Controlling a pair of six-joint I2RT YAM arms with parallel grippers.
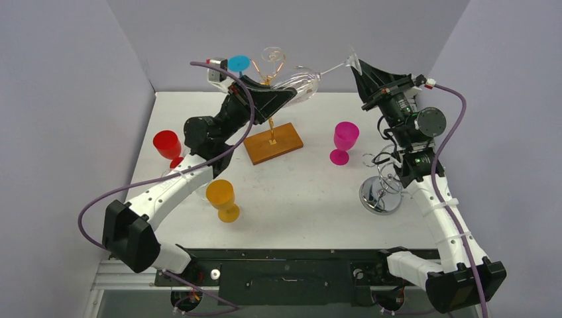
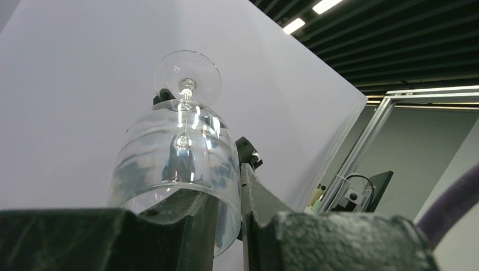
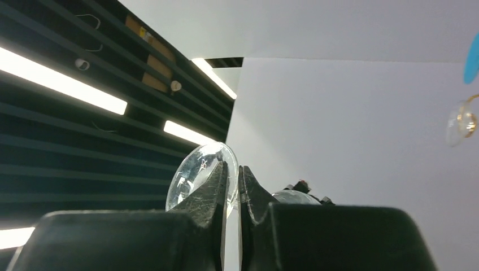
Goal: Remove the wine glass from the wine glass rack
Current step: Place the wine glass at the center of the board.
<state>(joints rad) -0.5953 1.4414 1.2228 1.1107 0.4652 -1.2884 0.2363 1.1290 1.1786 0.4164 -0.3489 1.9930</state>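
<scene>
Between the orange goblet [image 1: 222, 199] and the chrome stand [image 1: 380, 193] the desk [image 1: 298, 199] is open toward the near edge. Toward the far edge stands the wine glass rack [image 1: 272, 140], the pink goblet [image 1: 344, 141] to its right; the red goblet [image 1: 168, 147] blocks the left edge.

The tall gold wire wine glass rack on a wooden base [image 1: 272, 142] stands upper centre on the white table [image 1: 298, 212]. The clear wine glass [image 1: 305, 83] lies sideways right of the rack's top, bowl at the left gripper [image 1: 291, 93], foot at the right gripper [image 1: 354, 64]. Right of the rack stands a magenta plastic goblet [image 1: 344, 141], with a short chrome wire stand [image 1: 380, 192] lower right of it. At the left are a red plastic goblet [image 1: 168, 147] and, lower right of it, an orange plastic goblet [image 1: 223, 199].
</scene>
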